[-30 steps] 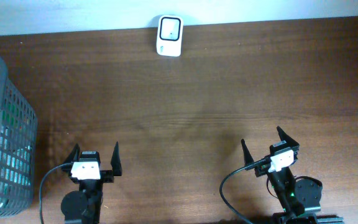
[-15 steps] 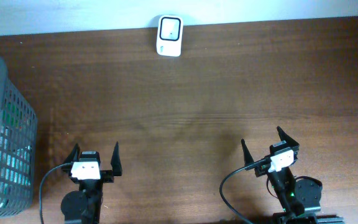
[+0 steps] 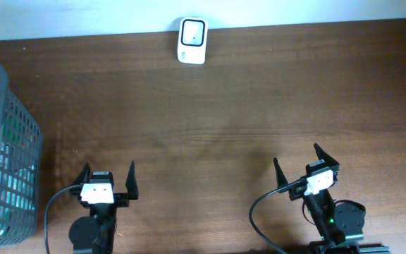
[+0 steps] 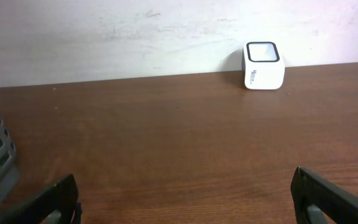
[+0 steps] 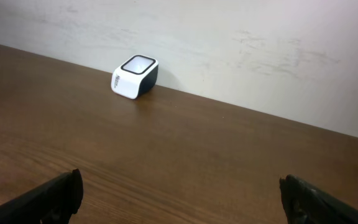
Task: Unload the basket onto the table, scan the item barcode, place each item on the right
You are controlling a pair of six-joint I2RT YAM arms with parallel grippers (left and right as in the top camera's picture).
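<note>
White scanner [image 3: 192, 42], dark-rimmed window [image 3: 193, 31] seemingly glass, stands against the wall [image 3: 83, 14]; left gripper [image 3: 108, 169] and right gripper [image 3: 296, 155] jaws gape empty.

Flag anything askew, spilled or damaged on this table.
Nothing stands out. The scanner stands intact by the wall, the basket is upright at the left edge with nothing spilled, and the left gripper and right gripper are open and empty.
</note>
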